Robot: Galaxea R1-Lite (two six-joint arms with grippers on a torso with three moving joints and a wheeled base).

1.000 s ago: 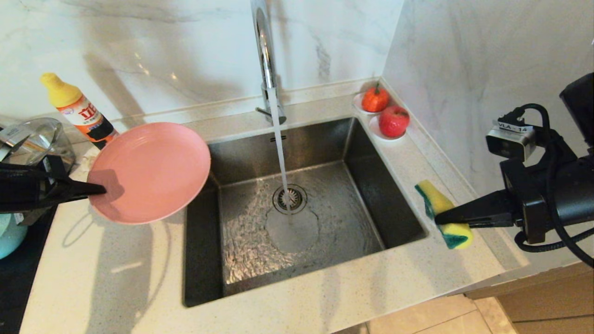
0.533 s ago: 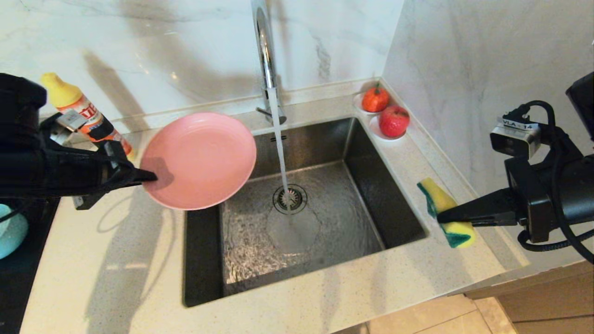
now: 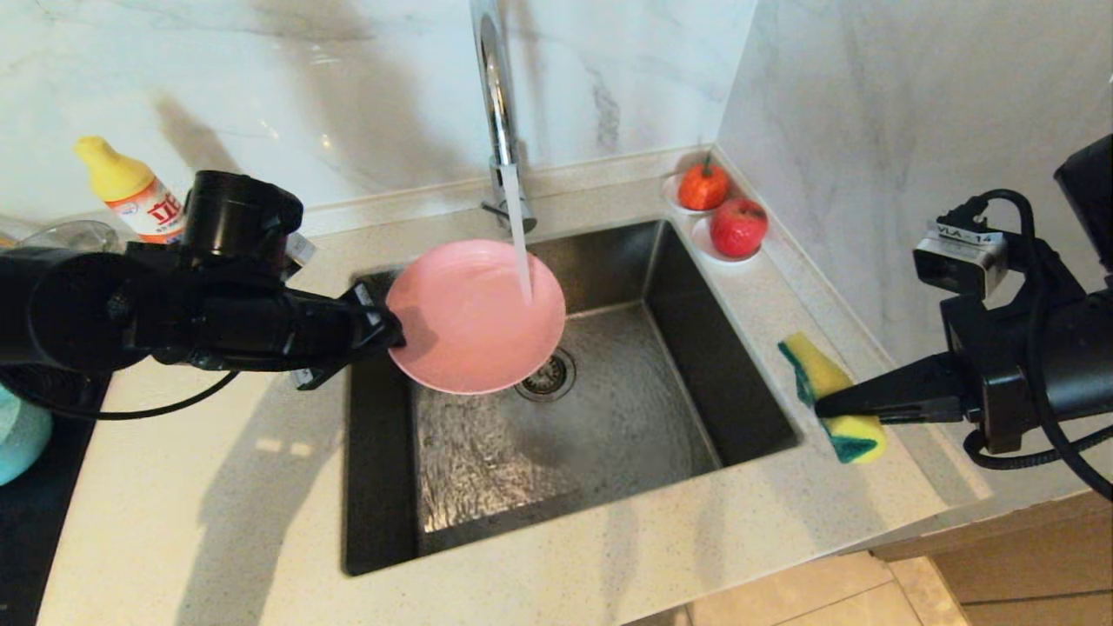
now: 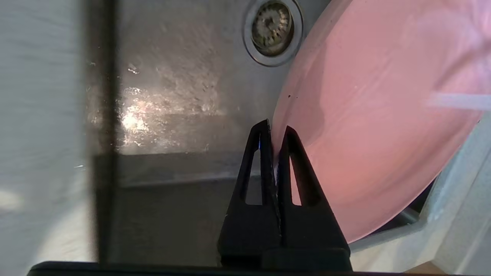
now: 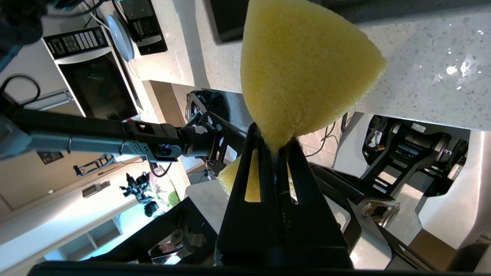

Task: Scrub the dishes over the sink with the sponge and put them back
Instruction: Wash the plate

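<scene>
Left pincer [image 3: 396, 335] grips your pink plate [image 3: 474, 317] under the tap stream, over the sink [image 3: 661, 409] | right pincer [image 3: 822, 404] pinches the sponge [image 3: 826, 382] over the table's right edge.

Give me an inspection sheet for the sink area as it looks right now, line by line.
Surface: speckled counter around a steel sink, tap running.
Job's things: pink plate over the sink under the stream; sponge over the counter's right edge; teal bowl at far left.
Clutter: soap bottle; two red fruits in the back corner.
Hands: left hand shut on the plate's rim; right hand shut on the sponge.
Cables: black cable on the right arm.
Surroundings: marble walls.
</scene>
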